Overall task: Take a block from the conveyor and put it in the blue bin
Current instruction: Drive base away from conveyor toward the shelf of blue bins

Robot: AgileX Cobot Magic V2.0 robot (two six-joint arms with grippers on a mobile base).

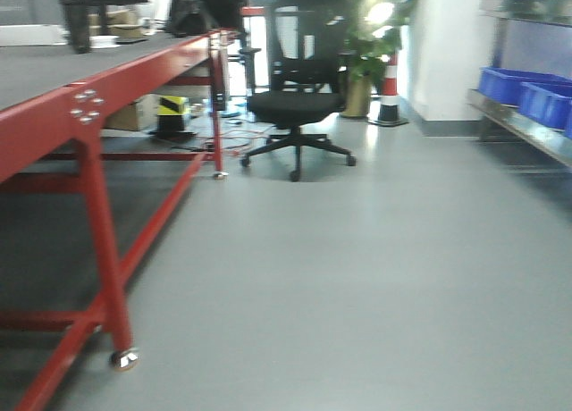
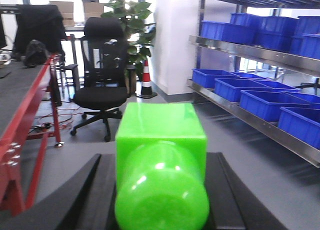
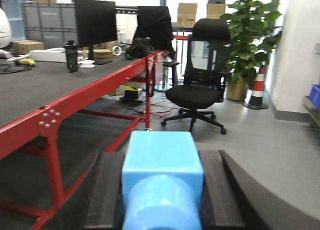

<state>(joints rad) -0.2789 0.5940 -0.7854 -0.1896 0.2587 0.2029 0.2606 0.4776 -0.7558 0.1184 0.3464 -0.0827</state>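
Grab's done: the right gripper (image 3: 163, 182) clamps the light-blue block (image 3: 162, 157) off the conveyor (image 3: 30, 87), the left gripper (image 2: 161, 190) pinches a green block (image 2: 161, 132) (not ours), and the blue bins (image 2: 260, 102) await the drop.

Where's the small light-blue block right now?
In the right wrist view, the small light-blue block sits clamped between the black fingers of the right gripper, low centre of frame, with the red-framed conveyor off to its left.
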